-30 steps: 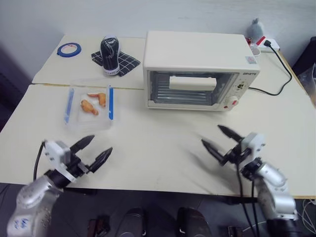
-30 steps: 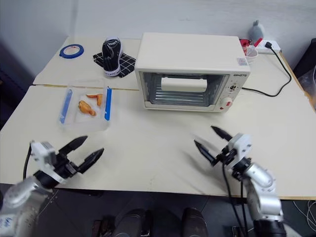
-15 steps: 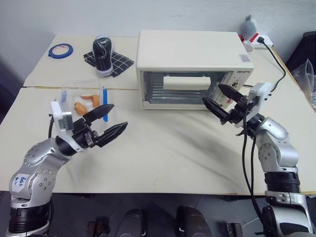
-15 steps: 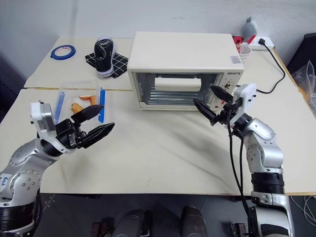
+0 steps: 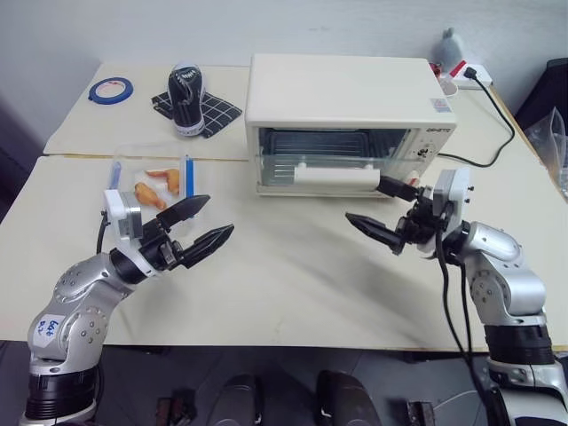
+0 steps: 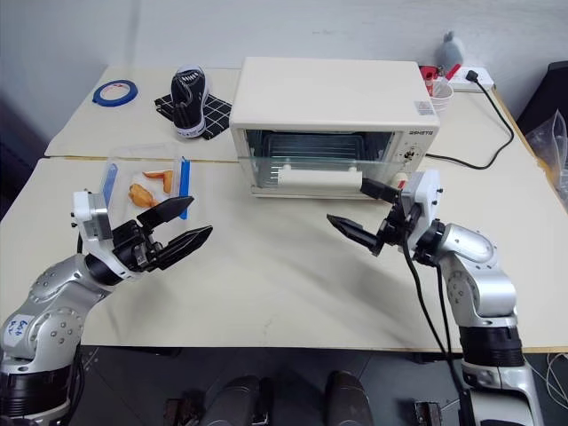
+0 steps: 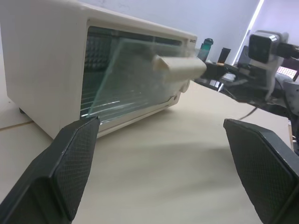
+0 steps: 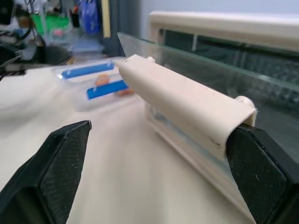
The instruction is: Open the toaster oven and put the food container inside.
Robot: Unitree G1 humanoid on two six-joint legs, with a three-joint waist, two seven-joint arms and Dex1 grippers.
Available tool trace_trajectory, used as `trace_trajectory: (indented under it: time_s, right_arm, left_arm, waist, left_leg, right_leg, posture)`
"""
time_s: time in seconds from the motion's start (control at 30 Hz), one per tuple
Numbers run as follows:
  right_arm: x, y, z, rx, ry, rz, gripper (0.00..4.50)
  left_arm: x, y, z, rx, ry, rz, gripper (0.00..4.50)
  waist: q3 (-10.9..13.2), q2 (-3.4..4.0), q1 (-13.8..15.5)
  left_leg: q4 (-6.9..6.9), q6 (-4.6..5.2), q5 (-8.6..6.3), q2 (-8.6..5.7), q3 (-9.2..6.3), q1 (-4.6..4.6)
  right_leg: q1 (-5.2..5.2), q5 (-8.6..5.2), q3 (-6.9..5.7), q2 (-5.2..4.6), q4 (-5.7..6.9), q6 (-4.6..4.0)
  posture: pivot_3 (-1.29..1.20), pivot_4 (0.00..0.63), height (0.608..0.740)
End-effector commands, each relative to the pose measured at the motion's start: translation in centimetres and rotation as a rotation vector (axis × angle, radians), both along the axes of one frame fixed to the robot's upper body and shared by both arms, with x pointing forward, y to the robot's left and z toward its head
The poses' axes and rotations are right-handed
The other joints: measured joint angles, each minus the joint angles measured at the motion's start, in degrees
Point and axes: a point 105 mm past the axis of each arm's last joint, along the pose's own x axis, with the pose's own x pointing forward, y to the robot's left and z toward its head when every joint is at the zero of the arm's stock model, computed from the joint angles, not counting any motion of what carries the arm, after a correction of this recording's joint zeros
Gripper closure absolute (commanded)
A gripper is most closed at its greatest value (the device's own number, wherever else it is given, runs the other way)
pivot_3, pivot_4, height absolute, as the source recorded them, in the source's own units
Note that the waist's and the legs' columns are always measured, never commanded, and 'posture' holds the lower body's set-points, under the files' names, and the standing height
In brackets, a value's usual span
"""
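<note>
Nearest the robot, the left gripper (image 5: 202,231) hovers over the cream table (image 5: 293,293) with its 2 black fingers spread wide apart and nothing between them. Across from it, the right gripper (image 5: 383,211) also has its fingers wide apart; 1 finger sits at the right end of the bar handle (image 5: 338,180), though actual contact cannot be told, and the other hangs free over the table nearer the robot.

Just beyond the left gripper lies the food container (image 5: 153,185), a shallow clear box with 2 blue clip strips and orange pieces inside, on the table to the left of the oven and apart from it.

The toaster oven (image 5: 348,93) stands mid-table with its glass door (image 7: 126,74) tilted partway out from the top, handle leading. Its black cord (image 5: 506,124) runs off to the right rear.

Farther back on the left sit a black bottle (image 5: 186,96) on a checked cloth (image 5: 217,111) and a roll of blue tape (image 5: 111,88).
</note>
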Motion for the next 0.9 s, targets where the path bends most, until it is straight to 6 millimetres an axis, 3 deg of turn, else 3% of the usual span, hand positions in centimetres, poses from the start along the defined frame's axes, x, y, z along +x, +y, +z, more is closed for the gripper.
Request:
trace_trajectory:
  time_s: [0.03,0.17,0.4,0.47,0.63,0.9]
  right_arm:
    - [-1.8,0.1,-0.6,-0.097,-0.043,0.053,0.0]
    - [-2.2,-0.2,-1.8,-0.128,-0.049,0.043,0.0]
    - [-2.0,-0.3,-2.1,-0.121,-0.08,0.0,0.0]
    - [-2.0,-0.5,-2.2,-0.127,-0.091,-0.022,0.0]
    - [-2.9,-2.8,-2.8,-0.05,-0.06,-0.146,0.0]
    - [-6.8,-8.4,-6.5,-0.1,0.033,-0.381,0.0]
  left_arm:
    - [0.9,-0.2,1.3,0.006,-0.046,-0.01,0.56]
    - [4.1,-0.8,2.0,0.018,-0.076,0.057,1.61]
    - [7.9,-4.4,1.4,0.076,-0.075,0.017,3.73]
    - [8.2,-5.7,1.0,0.098,-0.078,-0.03,4.37]
    - [7.4,-7.3,-1.3,0.211,-0.07,-0.142,4.49]
    - [6.8,-8.0,-4.3,0.351,-0.085,-0.141,4.49]
  waist:
    - [0.0,0.0,0.04]
    - [0.0,0.0,0.09]
    - [0.01,-0.03,0.47]
    - [0.01,-0.04,0.61]
    - [0.01,-0.05,1.05]
    - [0.01,-0.04,1.47]
  left_leg:
    - [0.01,0.0,0.0,0.0,0.01,0.01]
    - [0.04,0.0,0.01,-0.01,0.06,0.03]
    - [0.03,-0.01,0.01,-0.01,0.19,0.05]
    - [0.05,0.0,0.02,-0.05,0.21,0.05]
    - [0.04,0.0,0.02,-0.01,0.23,0.05]
    - [0.08,0.06,0.03,-0.04,0.31,0.06]
  right_leg:
    - [0.0,0.01,0.01,0.0,0.0,-0.01]
    - [0.0,0.03,0.05,0.01,0.05,-0.04]
    - [-0.01,0.04,0.11,0.06,-0.02,-0.04]
    - [-0.01,0.04,0.09,0.09,-0.02,-0.03]
    - [-0.02,0.04,0.11,0.09,-0.02,-0.03]
    - [0.03,0.11,0.22,0.06,-0.06,0.01]
  posture:
    - [0.0,0.15,0.74]
    - [0.0,0.15,0.74]
    - [0.0,0.15,0.74]
    - [0.0,0.15,0.74]
    - [0.0,0.15,0.74]
    - [0.0,0.15,0.74]
